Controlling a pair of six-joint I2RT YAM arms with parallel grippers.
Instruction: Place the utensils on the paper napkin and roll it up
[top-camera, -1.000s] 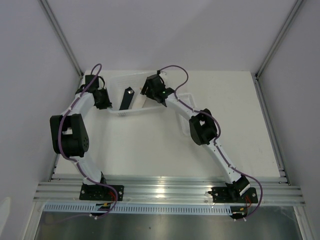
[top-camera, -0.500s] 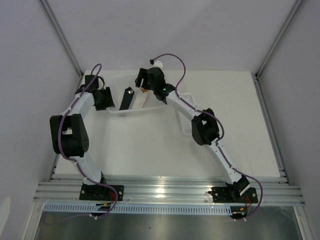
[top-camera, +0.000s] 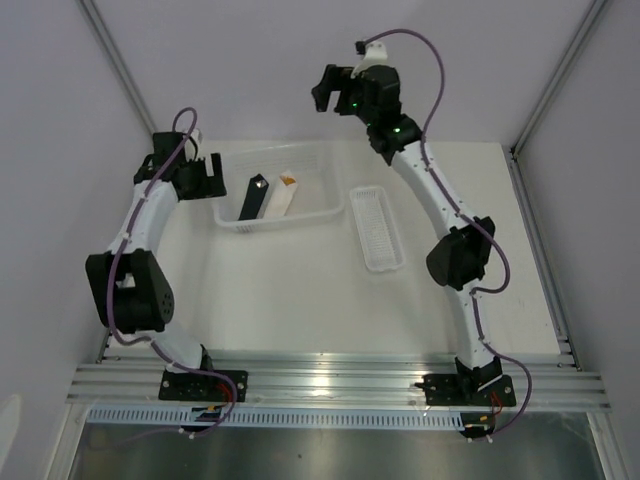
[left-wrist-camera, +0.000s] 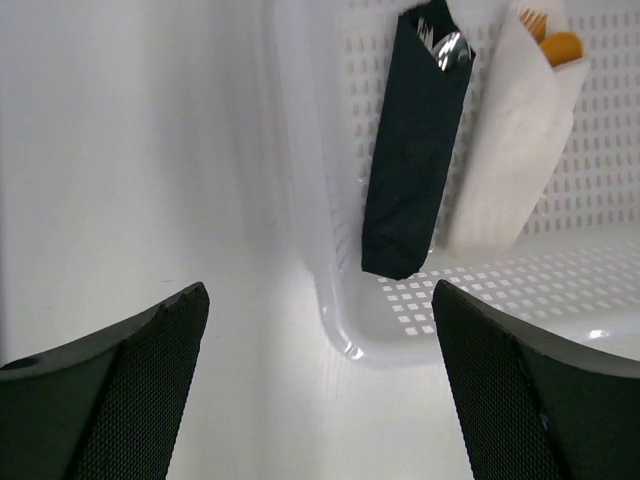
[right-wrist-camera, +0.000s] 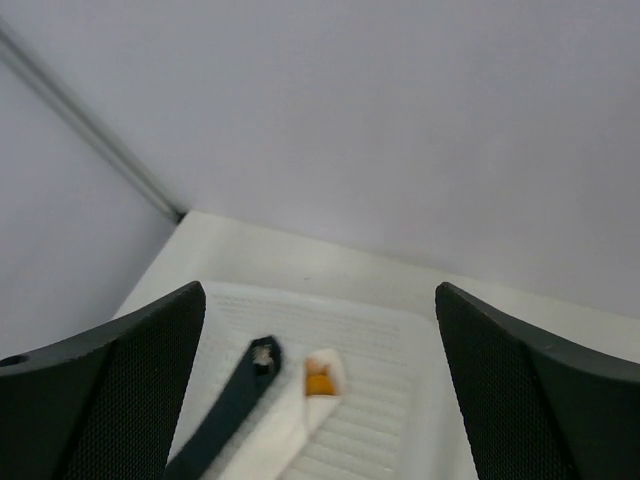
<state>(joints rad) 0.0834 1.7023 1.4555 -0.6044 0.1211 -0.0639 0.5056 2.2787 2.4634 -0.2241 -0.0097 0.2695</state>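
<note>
The paper napkin (top-camera: 279, 198) is rolled into a white bundle and lies in the white slotted basket (top-camera: 285, 226), with the orange utensils (top-camera: 287, 181) poking out of its far end. The left wrist view shows the napkin roll (left-wrist-camera: 510, 150) with orange fork and spoon tips (left-wrist-camera: 556, 42) at its top. My left gripper (top-camera: 213, 180) hovers open just left of the basket, holding nothing. My right gripper (top-camera: 322, 95) is raised high over the basket's far side, open and empty, looking down on the napkin roll (right-wrist-camera: 300, 425) and the orange tip (right-wrist-camera: 318, 383).
A black roll (top-camera: 252, 197) with silver tips lies in the basket beside the white one, its left side toward my left gripper. A narrow white ribbed tray (top-camera: 377, 228) sits right of the basket. Grey walls enclose the white table (top-camera: 300, 300) on three sides.
My right arm has lifted up and back away from the basket, leaving the white roll lying there. My left gripper has opened wide and risen a little.
</note>
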